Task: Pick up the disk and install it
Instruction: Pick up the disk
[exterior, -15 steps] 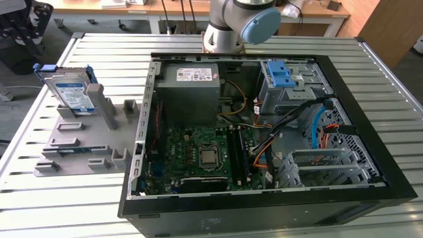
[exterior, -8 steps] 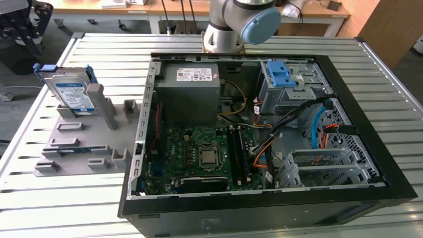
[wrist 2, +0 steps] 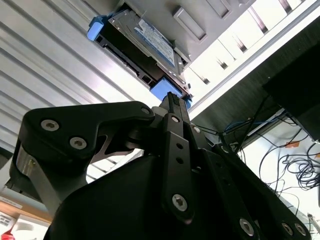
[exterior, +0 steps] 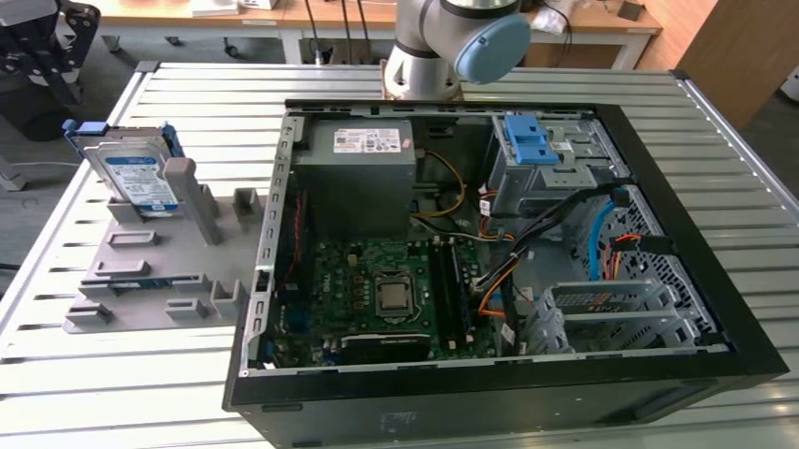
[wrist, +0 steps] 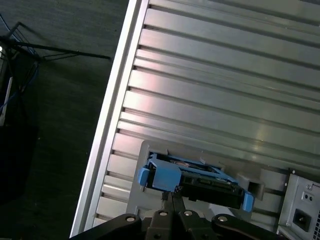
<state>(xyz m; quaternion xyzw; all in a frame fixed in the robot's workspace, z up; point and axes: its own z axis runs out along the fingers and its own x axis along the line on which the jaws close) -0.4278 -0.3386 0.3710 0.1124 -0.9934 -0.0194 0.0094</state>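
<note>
Slatted metal tabletop point(exterior: 187, 94) carries computer case point(exterior: 699, 309). Disk point(exterior: 131, 178) stands on edge in grey holder point(exterior: 150, 257), at exterior view's left, outside case. Gripper point(wrist: 170, 196) near its blue frame, fingers together, empty. Risk: if lowered like this, fingers strike frame and tip disk from slot.

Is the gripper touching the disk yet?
Apart. In the exterior view the gripper hangs toward that view's upper left of the disk, with open space between them.
</note>
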